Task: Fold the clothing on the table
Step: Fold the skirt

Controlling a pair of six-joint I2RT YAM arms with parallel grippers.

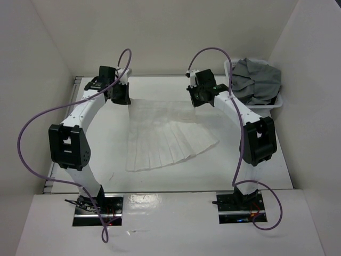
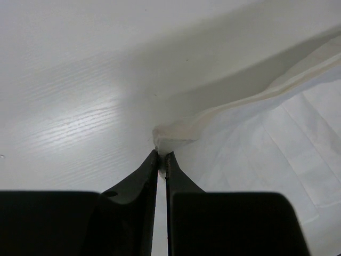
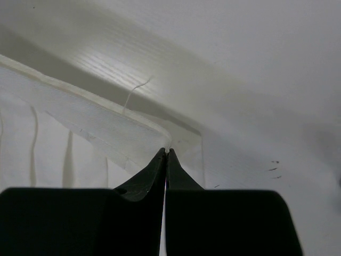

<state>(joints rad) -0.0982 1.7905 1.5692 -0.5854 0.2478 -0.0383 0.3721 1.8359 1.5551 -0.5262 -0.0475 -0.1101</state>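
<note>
The clothing is a white pleated skirt (image 1: 165, 136) spread on the white table (image 1: 261, 165), its hem fanning toward the near side. My left gripper (image 1: 121, 99) hangs over the far left end of the waistband. In the left wrist view its jaws (image 2: 162, 156) are shut on the bunched waistband corner (image 2: 173, 133). My right gripper (image 1: 198, 100) is at the far right end of the waistband. In the right wrist view the tips (image 3: 166, 151) are pinched together on the waistband's edge (image 3: 106, 125). The fabric between the two grippers looks raised off the table.
A white plastic basket (image 1: 278, 101) stands at the back right corner with grey clothes (image 1: 258, 80) piled in it, close to the right arm. White walls enclose the table on the left, back and right. A loose thread (image 3: 133, 93) sticks up from the waistband.
</note>
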